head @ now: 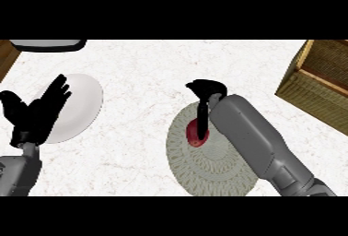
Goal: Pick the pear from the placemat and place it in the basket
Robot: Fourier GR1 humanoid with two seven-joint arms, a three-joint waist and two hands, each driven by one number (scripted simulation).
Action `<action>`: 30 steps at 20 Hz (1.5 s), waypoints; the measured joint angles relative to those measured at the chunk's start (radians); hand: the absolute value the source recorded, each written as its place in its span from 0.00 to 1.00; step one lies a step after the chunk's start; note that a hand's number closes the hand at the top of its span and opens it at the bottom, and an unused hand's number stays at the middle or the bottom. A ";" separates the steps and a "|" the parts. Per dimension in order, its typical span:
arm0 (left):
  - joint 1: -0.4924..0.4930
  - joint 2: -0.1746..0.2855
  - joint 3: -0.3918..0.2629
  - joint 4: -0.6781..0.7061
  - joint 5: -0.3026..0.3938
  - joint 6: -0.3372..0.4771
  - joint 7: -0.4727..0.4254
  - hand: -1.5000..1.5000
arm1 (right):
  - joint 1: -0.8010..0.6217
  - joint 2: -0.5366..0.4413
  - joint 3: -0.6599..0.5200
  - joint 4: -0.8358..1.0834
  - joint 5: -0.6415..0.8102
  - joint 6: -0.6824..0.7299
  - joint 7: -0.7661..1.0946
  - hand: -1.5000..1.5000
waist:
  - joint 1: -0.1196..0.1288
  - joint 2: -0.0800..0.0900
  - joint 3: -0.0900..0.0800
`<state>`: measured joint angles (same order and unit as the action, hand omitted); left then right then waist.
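Pear [194,134] on the placemat [204,171], basket [307,92] well apart.
My right hand [206,88] hovers over the red pear there; my left hand [34,117] rests open, fingers apart, over the white plate [83,99].

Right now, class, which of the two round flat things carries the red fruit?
The grey woven placemat, centre-right: the pear lies on it. The white plate, left, shows none.
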<state>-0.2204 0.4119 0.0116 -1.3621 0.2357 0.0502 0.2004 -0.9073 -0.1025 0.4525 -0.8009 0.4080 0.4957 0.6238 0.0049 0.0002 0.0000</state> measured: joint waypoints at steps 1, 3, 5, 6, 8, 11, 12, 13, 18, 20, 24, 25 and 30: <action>0.002 -0.008 0.001 -0.001 -0.008 0.004 0.000 0.50 | -0.001 0.000 -0.012 0.005 0.008 0.007 -0.009 0.00 | 0.000 0.000 0.000; 0.015 -0.016 0.007 0.001 -0.017 -0.002 -0.010 0.50 | 0.011 -0.007 -0.029 -0.011 0.019 0.021 -0.014 0.00 | 0.000 0.000 0.000; 0.011 -0.030 0.006 -0.002 -0.031 0.004 -0.006 0.50 | 0.014 -0.009 -0.056 -0.027 0.016 0.048 -0.015 0.00 | -0.001 0.000 0.000; 0.004 -0.028 0.009 -0.006 -0.031 0.000 0.008 0.50 | 0.025 -0.006 -0.064 -0.037 0.018 0.052 -0.017 0.00 | -0.001 0.000 0.000; -0.010 -0.039 0.016 0.016 -0.045 0.000 -0.002 0.50 | 0.053 -0.003 -0.075 -0.078 0.020 0.067 -0.019 0.00 | -0.004 -0.001 0.000; 0.006 -0.038 0.031 -0.011 -0.049 -0.008 0.008 0.50 | 0.093 0.013 -0.084 -0.126 0.034 0.078 -0.015 0.00 | -0.003 -0.001 0.000; -0.010 -0.036 0.036 0.007 -0.050 -0.018 0.009 0.50 | 0.096 0.016 -0.085 -0.106 0.047 0.071 -0.040 0.00 | -0.002 0.000 0.000; 0.005 -0.036 0.041 0.008 -0.051 -0.029 -0.008 0.50 | 0.114 0.020 -0.082 -0.131 0.053 0.078 -0.029 0.00 | -0.003 0.000 0.000; 0.021 -0.057 0.044 -0.035 -0.073 -0.024 0.014 0.50 | 0.145 0.019 -0.082 -0.175 0.111 0.109 -0.015 0.00 | -0.002 -0.001 0.000; 0.013 -0.059 0.056 -0.025 -0.076 -0.031 0.012 0.50 | 0.164 0.023 -0.081 -0.205 0.131 0.123 0.004 0.00 | -0.003 -0.001 0.000; 0.010 -0.074 0.063 -0.009 -0.095 -0.038 -0.004 0.50 | 0.162 0.047 -0.083 -0.155 0.187 0.108 -0.019 0.00 | 0.000 0.000 0.000; 0.005 -0.074 0.069 0.000 -0.097 -0.042 -0.006 0.50 | 0.173 0.049 -0.079 -0.163 0.199 0.116 -0.022 1.00 | -0.001 0.000 0.000; 0.021 -0.072 0.084 -0.013 -0.095 -0.066 -0.006 0.50 | 0.181 0.035 -0.041 -0.150 0.250 0.164 -0.096 1.00 | 0.001 -0.003 0.000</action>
<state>-0.1995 0.3401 0.0958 -1.3756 0.1408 -0.0161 0.1948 -0.7267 -0.0671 0.4116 -0.9507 0.6578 0.6602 0.5282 0.0063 -0.0028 -0.0004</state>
